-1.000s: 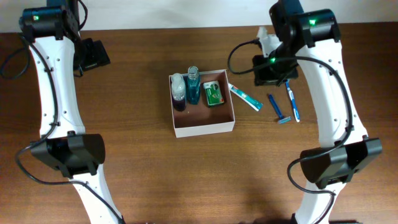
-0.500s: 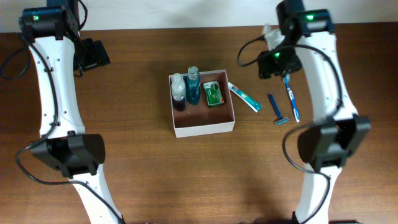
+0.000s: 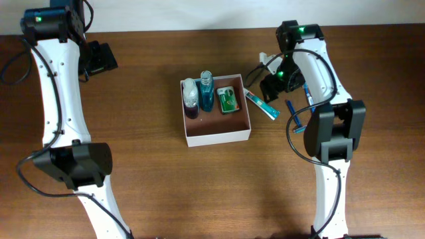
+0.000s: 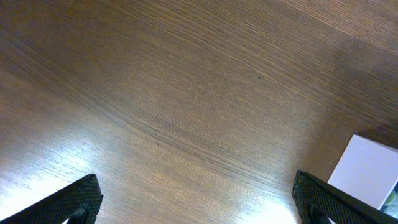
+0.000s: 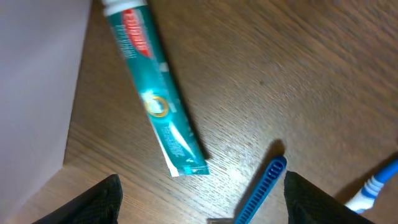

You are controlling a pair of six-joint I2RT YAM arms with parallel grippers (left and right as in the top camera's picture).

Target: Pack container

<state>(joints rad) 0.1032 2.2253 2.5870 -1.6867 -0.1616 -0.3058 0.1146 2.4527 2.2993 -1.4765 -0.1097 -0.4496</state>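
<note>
The container (image 3: pixel 217 136), a square white-walled box with a brown inside, sits mid-table and holds a clear bottle (image 3: pixel 190 96), a blue bottle (image 3: pixel 206 91) and a green packet (image 3: pixel 228 100). Right of it lies a teal toothpaste tube (image 3: pixel 261 103) (image 5: pixel 155 93). My right gripper (image 3: pixel 271 86) (image 5: pixel 202 205) hovers open just above the tube's flat end, nothing between its fingers. A blue razor (image 3: pixel 297 116) (image 5: pixel 261 190) and a toothbrush (image 3: pixel 312 106) (image 5: pixel 376 183) lie further right. My left gripper (image 3: pixel 99 58) (image 4: pixel 196 205) stands open over bare wood at the far left.
The container's white wall (image 5: pixel 37 81) fills the left of the right wrist view, and its corner (image 4: pixel 367 171) shows at the right edge of the left wrist view. The right arm crosses over part of the toothbrush.
My right gripper has swung from the back right toward the left and down over the toothpaste tube, and its jaws have opened wide. The left arm has not moved.
</note>
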